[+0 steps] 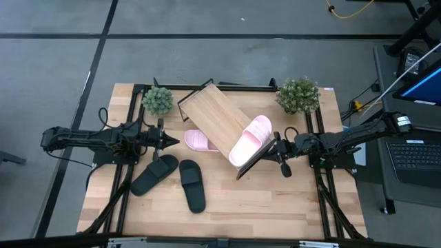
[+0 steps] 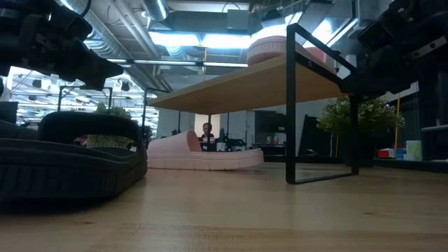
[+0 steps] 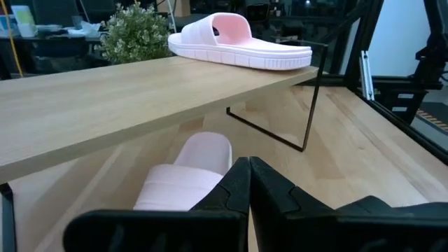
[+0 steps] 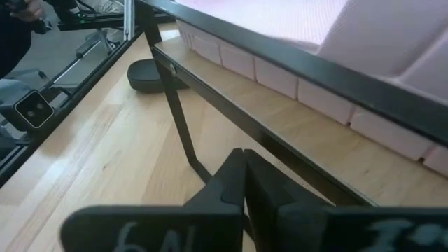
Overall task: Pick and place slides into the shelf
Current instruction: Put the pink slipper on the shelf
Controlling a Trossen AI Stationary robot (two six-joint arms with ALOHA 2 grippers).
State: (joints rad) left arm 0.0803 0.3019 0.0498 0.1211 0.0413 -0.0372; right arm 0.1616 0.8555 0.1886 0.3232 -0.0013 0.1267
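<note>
Jaws closed on both arms; potted plants [image 1: 158, 100] flank shelf [image 1: 213, 120].

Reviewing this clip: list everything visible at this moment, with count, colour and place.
Shelf: one, light wood board on black frame, lying diagonally mid-table.
Pink slide on shelf: one, pale pink, at the shelf's end nearest the right arm.
Pink slide under shelf: one, pale pink, on the tabletop, partly beneath the board.
Black slides: two, matte black, on the tabletop in front of the shelf.
Potted plants: two, green, at the back corners.
Table: one, light wood.
Left gripper: dark, shut, beside the lower pink slide.
Right gripper: dark, shut, by the shelf's end.
</note>
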